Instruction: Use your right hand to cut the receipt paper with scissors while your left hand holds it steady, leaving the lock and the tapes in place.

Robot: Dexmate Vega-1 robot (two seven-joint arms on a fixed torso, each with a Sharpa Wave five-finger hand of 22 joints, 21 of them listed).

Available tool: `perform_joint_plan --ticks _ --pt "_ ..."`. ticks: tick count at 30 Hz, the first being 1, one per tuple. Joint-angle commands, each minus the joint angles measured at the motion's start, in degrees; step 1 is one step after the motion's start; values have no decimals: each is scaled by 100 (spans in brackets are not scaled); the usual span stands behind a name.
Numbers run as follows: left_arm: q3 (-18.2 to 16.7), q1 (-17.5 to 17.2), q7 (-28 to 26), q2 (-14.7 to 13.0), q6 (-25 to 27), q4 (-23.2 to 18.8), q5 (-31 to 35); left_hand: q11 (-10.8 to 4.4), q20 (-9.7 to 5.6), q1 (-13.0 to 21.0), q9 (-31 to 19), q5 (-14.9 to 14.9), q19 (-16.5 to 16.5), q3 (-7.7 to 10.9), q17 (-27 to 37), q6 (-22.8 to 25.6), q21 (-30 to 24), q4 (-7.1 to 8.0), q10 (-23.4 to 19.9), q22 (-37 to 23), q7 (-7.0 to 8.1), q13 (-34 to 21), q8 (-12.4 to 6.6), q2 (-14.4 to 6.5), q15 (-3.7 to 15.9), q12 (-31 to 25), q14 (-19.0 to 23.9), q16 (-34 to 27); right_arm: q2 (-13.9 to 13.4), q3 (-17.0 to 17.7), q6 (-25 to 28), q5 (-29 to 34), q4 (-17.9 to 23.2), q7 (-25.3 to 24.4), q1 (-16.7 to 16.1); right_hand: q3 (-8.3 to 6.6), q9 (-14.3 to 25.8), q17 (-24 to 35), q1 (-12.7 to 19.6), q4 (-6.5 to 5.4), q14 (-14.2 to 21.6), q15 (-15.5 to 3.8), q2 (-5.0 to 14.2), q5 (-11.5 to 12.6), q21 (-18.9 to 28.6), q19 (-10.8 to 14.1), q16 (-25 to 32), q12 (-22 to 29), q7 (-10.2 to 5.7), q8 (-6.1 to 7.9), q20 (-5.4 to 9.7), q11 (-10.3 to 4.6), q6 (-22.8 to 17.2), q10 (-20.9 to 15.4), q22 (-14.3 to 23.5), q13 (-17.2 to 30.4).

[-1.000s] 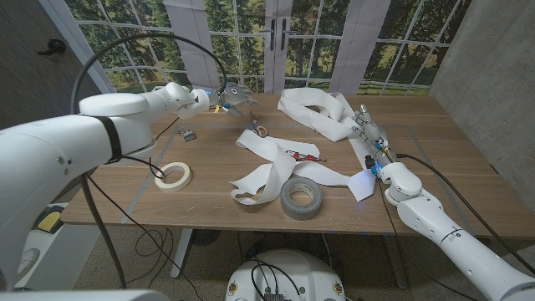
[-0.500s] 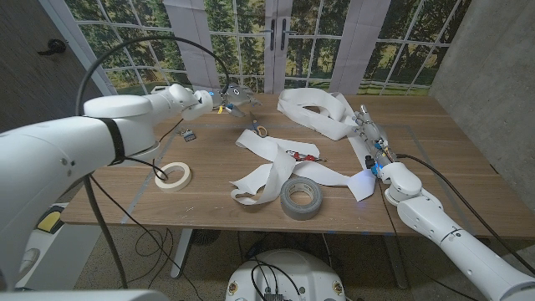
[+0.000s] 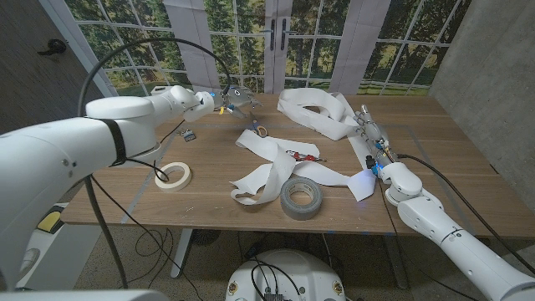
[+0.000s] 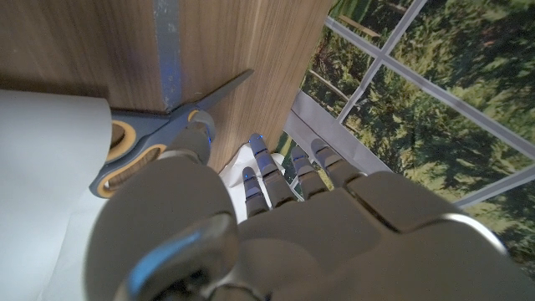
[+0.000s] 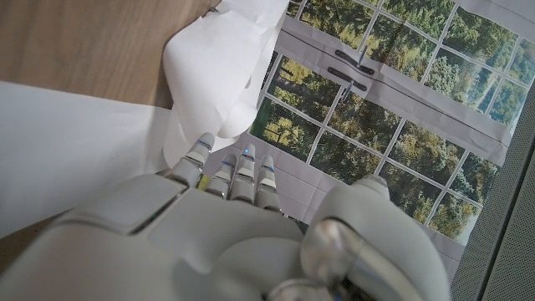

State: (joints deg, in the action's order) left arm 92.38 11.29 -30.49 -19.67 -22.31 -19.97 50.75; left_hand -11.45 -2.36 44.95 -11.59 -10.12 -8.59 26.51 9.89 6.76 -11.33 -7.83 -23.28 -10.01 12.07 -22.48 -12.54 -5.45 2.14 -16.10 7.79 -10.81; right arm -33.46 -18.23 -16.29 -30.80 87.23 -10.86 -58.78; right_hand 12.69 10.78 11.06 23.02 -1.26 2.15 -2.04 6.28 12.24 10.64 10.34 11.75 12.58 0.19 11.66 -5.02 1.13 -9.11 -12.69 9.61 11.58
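Fingers [image 4: 266, 171] of the left hand [image 3: 236, 98] reach out straight, apart, holding nothing, above the table's [image 3: 209, 171] far edge. The scissors [image 3: 256, 127] lie at its five o'clock, touching the paper [image 3: 276, 163]. Right hand [image 3: 374, 139] fingers likewise extended, empty, beside the paper.

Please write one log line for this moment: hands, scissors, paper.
left hand: above scissors, holds nothing | right hand: beside receipt paper, holds nothing | cut: not started
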Motion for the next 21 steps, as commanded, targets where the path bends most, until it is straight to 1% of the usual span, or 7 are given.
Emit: perform_joint_plan --ticks 1,8,12,13,14,15,21 --pt "3 -59 60 29 39 0 -71 -16 -168 -45 -18 -8 -58 -27 16 40 -7 -14 -40 -9 22 -33 -11 8 968 -10 34 -11 -11 27 -62 63 60 -57 -27 -7 16 8 45 -2 6 -143 37 -5 7 -9 -18 -34 -17 1 -8 -22 -48 -37 17 16" --pt "-110 -114 218 52 9 -7 -340 -13 -171 -53 -19 -9 -62 -47 14 52 -7 -19 -32 -9 27 -40 -12 -4 974 -5 36 -8 -17 33 -26 65 99 -89 -59 -9 16 8 42 -1 9 -143 35 -8 8 -10 -17 -47 -37 -1 -6 -35 -48 -9 17 16" --pt "-27 -114 273 87 91 -7 -300 -16 -167 -58 -19 -10 -64 -60 13 46 -7 -21 -42 -9 21 -45 -8 -14 973 -7 42 -8 -32 31 -21 99 119 -104 -64 -9 16 8 41 0 10 -142 33 -9 9 -11 -16 -48 -37 -4 -6 -31 -43 -9 17 16" --pt "-28 -121 317 80 124 -31 -313 -17 -168 -59 -19 -10 -66 -63 12 49 -8 -22 -47 -9 15 -46 -9 -15 973 -9 43 -8 -30 37 -13 94 132 -117 -68 -10 16 8 39 0 8 -144 32 -10 9 -11 -17 -49 -34 -5 -5 -29 -43 -7 17 16" --pt "-24 -116 368 -5 160 -191 -315 -17 -165 -60 -19 -10 -65 -67 12 48 -8 -22 -49 -9 17 -47 -8 -18 974 -9 43 -7 -33 40 -9 103 141 -130 -71 -10 16 8 38 0 10 -142 32 -10 9 -11 -16 -50 -37 -3 -7 -28 -49 -6 17 16" --pt "-18 -109 355 -41 148 -250 -313 -17 -163 -62 -19 -10 -65 -71 12 50 -7 -23 -49 -9 14 -49 -7 -20 973 -9 45 -7 -32 45 -6 105 148 -143 -75 -11 16 8 38 1 9 -142 33 -11 10 -10 -16 -50 -38 -3 -6 -28 -48 -7 17 16" --pt "-14 -83 395 -99 179 -371 -333 -19 -162 -67 -20 -10 -72 -84 11 49 -9 -24 -56 -9 16 -55 -4 -40 977 -9 51 -7 -23 64 -10 118 154 -185 -84 -18 16 6 46 8 11 -141 33 -12 9 -14 -16 -51 -41 -5 -10 -44 -49 -10 17 17"
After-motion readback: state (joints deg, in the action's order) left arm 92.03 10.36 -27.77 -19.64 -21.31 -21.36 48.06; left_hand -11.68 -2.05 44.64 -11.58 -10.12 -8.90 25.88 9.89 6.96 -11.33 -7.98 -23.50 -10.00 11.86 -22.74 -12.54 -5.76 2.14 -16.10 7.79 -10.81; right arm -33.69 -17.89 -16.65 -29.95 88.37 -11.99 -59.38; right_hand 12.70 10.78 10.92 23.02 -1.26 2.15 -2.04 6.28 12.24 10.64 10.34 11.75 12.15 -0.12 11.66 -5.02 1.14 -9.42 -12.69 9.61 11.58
